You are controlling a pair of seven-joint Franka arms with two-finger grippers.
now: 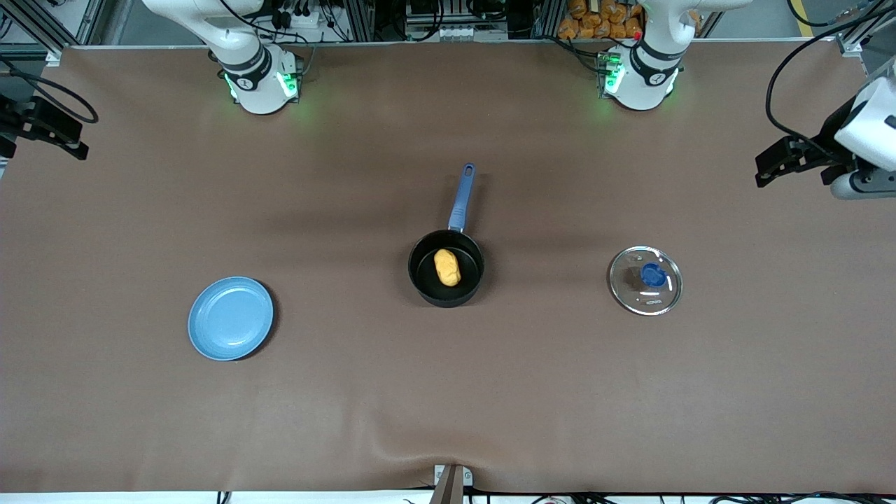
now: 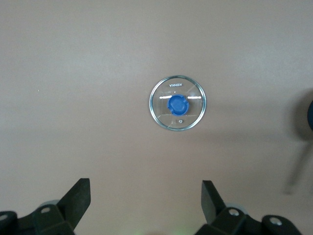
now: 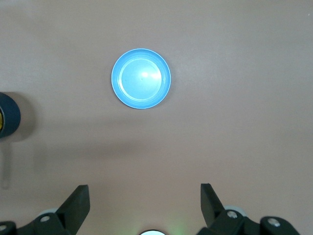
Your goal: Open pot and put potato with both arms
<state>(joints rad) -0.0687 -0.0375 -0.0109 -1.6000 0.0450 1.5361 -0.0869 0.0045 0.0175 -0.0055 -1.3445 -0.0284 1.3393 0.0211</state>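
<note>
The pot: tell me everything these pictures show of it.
The pot is a small round black saucepan, dark and matte inside, with a long straight blue handle pointing away from the front camera toward the robots' bases. It stands upright and uncovered at mid-table, between the blue plate and its glass lid, which lies apart on the table toward the left arm's end. The potato lies inside on its bottom. Neither hand touches it.

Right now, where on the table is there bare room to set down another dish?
Bare cloth lies between the blue plate and the pot, and between the pot and the glass lid. The wide strip nearer the front camera than all three is free too. Nowhere is crowded. The potato lies in the pot; both arms wait with open grippers at the table's ends.
</note>
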